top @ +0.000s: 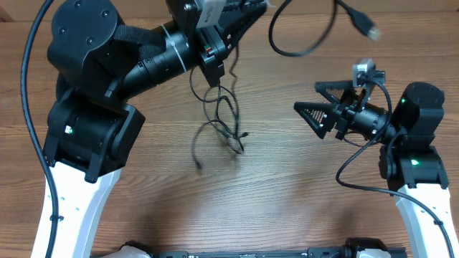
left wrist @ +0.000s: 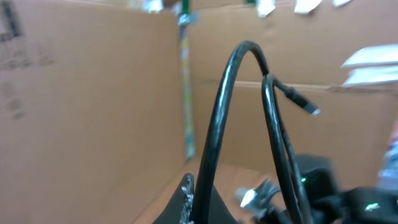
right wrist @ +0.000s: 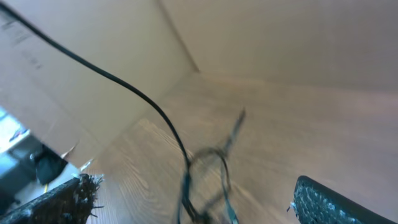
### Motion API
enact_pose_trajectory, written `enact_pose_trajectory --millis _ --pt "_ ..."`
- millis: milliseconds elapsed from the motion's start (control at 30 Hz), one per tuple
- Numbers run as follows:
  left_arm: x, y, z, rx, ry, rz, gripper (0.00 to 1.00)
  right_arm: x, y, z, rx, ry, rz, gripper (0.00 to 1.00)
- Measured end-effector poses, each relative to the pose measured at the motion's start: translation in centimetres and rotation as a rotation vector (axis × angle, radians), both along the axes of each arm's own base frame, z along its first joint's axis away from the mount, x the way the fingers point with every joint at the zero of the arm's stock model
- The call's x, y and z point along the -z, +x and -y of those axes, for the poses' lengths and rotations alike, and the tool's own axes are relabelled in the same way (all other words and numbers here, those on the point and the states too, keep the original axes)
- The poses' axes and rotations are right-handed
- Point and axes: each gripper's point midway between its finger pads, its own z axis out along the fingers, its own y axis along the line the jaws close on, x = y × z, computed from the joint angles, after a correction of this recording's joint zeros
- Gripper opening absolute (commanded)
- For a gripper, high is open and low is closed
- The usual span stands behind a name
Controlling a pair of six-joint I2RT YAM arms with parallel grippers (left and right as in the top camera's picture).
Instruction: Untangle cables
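Cords (top: 231, 130), thin and black with silver plugs, hung from my left claw (top: 214, 70), clenched on one strand, down to the brown wooden table (top: 287, 201). They looked light and floppy. My right claw (top: 307, 98), at three o'clock, gaped empty; I'd grab a loose loop.

My left arm (top: 86, 107) and right arm (top: 416, 143) share one build: glossy white lower links topped by bulky matte-black joint housings, with small green lights (top: 69, 130) glowing on them. Loose black cables (top: 29, 107) run beside the white links, and a white band (top: 176, 54) rings my left forearm. My right fingers (right wrist: 342, 202) are black, triangular open frames with rough, textured inner faces.
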Motion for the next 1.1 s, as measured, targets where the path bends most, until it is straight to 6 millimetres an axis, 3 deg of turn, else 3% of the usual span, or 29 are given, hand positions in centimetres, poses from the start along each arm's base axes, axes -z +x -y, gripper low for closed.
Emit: enact_pose_trajectory --millis 167,400,500,567,700,800,933,1000,1067,1100 --pt "-1.2 -1.9 2.0 0.13 -0.054 0.004 0.04 -1.6 -1.2 -2.8 -0.101 -0.003 0.112 1.0" --pt "-1.0 -3.1 4.3 0.225 -0.073 -0.03 0.04 -1.9 -1.4 -3.6 -0.114 -0.006 0.132 0.99" --pt "-1.0 -3.8 4.9 0.254 -0.076 -0.042 0.04 -2.2 -1.2 -3.6 -0.109 -0.007 0.153 0.9" --pt "-1.2 -4.2 5.1 0.268 -0.08 -0.037 0.04 -2.3 -1.2 -3.6 -0.107 -0.005 0.154 0.79" --pt "-1.8 -4.7 5.3 0.283 -0.093 -0.007 0.04 -2.3 -1.3 -3.6 -0.114 0.001 0.145 0.75" --pt "-2.2 -5.1 5.5 0.295 -0.103 0.009 0.04 -2.3 -1.5 -3.7 -0.126 0.002 0.15 0.53" --pt "-2.1 -5.3 6.0 0.313 -0.107 -0.001 0.04 -2.3 -1.6 -3.8 -0.133 0.007 0.142 0.41" --pt "-2.1 -5.2 6.1 0.315 -0.11 -0.007 0.04 -2.3 -1.7 -3.8 -0.136 0.005 0.147 0.27" --pt "-2.0 -5.1 6.1 0.316 -0.11 -0.01 0.04 -2.4 -1.7 -3.8 -0.137 0.006 0.146 0.06" --pt "-2.0 -5.1 6.2 0.316 -0.11 -0.012 0.04 -2.4 -1.7 -3.8 -0.137 0.006 0.145 0.04"
